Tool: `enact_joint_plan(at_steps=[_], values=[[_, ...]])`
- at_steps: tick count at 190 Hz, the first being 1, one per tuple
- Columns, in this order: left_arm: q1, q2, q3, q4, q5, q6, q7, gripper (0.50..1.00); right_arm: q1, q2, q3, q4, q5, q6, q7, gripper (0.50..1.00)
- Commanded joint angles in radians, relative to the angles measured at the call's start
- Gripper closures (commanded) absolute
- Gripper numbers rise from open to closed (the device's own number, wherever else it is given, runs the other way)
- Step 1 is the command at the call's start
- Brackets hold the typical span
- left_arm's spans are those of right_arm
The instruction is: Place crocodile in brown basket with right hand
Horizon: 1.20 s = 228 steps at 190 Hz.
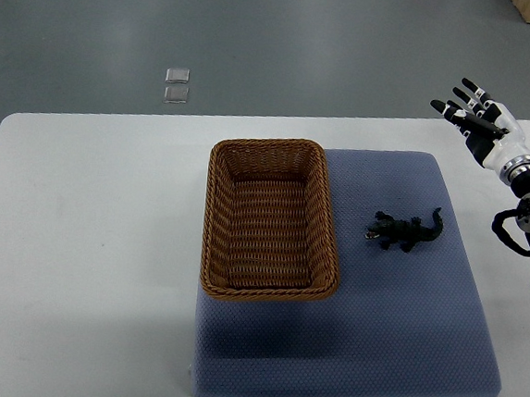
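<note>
Top view: right hand (483,125), white with dark fingers, enters from the right edge and is raised over the far right corner of the bench (85,238); its fingers are spread apart and hold nothing. Down and to the left of the hand, well apart from it, the crocodile (405,231), a small dark toy, lies flat on a blue padded mat (402,331), snout toward the left and tail pointing toward the far right. The crocodile is outside the brown basket (215,213) and near its right wall without touching it. The rectangular wicker basket stands upright on the left part of the mat, long side running away from the robot. The mat covers the right half of the white bench. Beyond the bench, two small clear squares (176,84) lie on the grey floor (353,39).
</note>
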<state>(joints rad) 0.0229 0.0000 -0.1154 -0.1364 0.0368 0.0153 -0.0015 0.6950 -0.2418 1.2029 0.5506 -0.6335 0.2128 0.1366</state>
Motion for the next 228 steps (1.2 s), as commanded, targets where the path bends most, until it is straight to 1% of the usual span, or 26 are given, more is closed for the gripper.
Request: enact_joint_plan(at_steps=[1, 186, 210, 228], values=[[0.000, 0.000, -0.001, 0.000, 0.000, 0.002, 0.002, 0.500, 0.000, -0.001, 0.000, 0.000, 0.000, 0.003, 0.000, 0.548], [0.000, 0.000, -0.003, -0.005, 0.000, 0.002, 0.002, 0.500, 0.008, -0.005, -0.017, 0.006, -0.002, 0.013, -0.002, 0.548], [0.002, 0.000, -0.003, -0.005, 0.000, 0.000, 0.003, 0.500, 0.006, -0.010, -0.017, 0.006, -0.002, 0.013, 0.003, 0.548], [0.000, 0.000, -0.003, -0.003, 0.000, 0.002, 0.002, 0.500, 0.008, -0.013, -0.019, 0.006, -0.002, 0.013, 0.018, 0.550]])
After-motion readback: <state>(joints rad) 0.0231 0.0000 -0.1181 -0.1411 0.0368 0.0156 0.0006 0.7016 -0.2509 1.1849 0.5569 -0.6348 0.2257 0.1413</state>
